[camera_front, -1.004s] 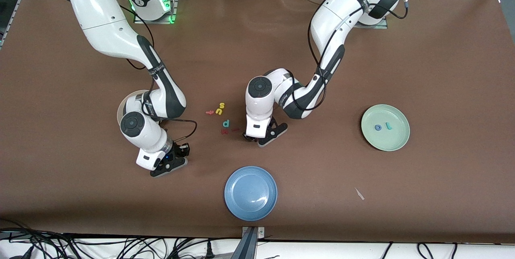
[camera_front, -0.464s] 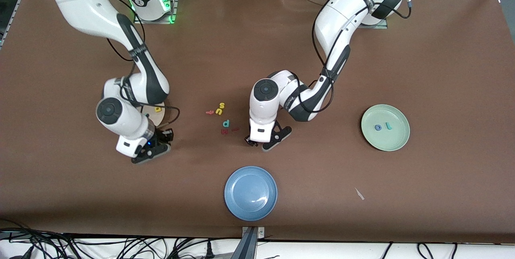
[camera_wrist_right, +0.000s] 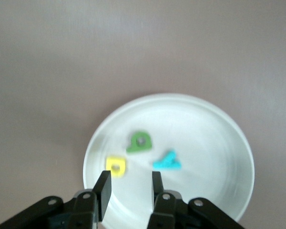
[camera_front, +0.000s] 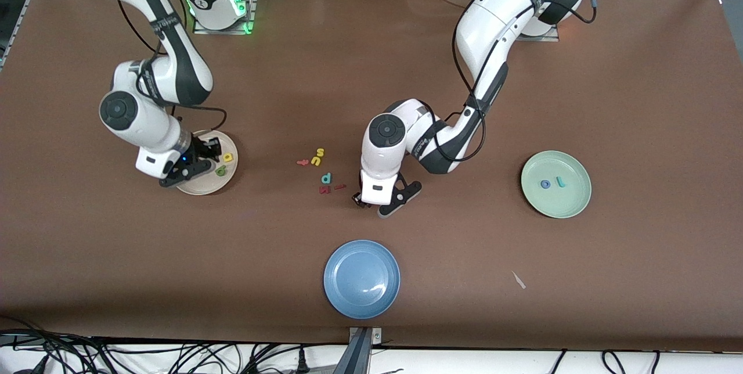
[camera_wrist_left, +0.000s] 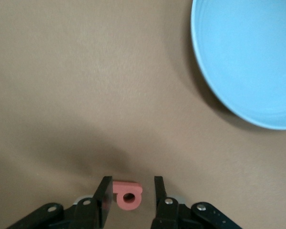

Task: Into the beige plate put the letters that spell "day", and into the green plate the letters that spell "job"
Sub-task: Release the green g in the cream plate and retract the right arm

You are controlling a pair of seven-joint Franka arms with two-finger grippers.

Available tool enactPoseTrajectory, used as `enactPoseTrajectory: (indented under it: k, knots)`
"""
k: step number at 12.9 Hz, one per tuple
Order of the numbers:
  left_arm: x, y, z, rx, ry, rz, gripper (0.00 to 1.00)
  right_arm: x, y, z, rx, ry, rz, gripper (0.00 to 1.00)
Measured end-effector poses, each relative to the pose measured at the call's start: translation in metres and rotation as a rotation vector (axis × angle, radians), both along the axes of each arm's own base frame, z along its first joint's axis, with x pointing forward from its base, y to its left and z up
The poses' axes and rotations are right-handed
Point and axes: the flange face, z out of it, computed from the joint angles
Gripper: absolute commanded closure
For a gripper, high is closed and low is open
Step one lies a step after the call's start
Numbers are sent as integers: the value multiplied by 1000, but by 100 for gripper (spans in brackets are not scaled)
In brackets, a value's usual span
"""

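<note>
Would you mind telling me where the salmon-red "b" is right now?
In the left wrist view the salmon-red "b" sits between the left gripper's open fingers, low over the brown table near the loose letters, the blue plate nearby.

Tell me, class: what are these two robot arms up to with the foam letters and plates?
They are sorting letters into plates. The right gripper hangs open over the beige plate, where the yellow letter, green letter and teal "y" lie. The left gripper brackets the salmon "b" on the table. The green plate holds the blue "o" and teal "j".
</note>
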Motion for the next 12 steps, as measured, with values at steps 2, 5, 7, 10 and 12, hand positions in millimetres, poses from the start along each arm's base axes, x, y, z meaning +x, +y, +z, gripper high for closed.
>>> enactPoseTrajectory:
  k: [2,5,7,10,12]
  knots:
    - [-5,-4,-8,6,9,-7,59,-15,-6,3,-2,8,-6,14]
    - [-6,-3,-12,10,14,-8,59,-16,-7,8,-2,-2,-9,1]
    - [-6,-3,-13,11,15,-8,59,-15,-10,15,0,-13,-15,1]
    - [-7,-3,-16,13,18,-8,58,-19,-20,36,-4,10,-33,1]
    - [-7,-3,-20,14,21,-8,59,-19,-22,59,-8,36,-46,1]
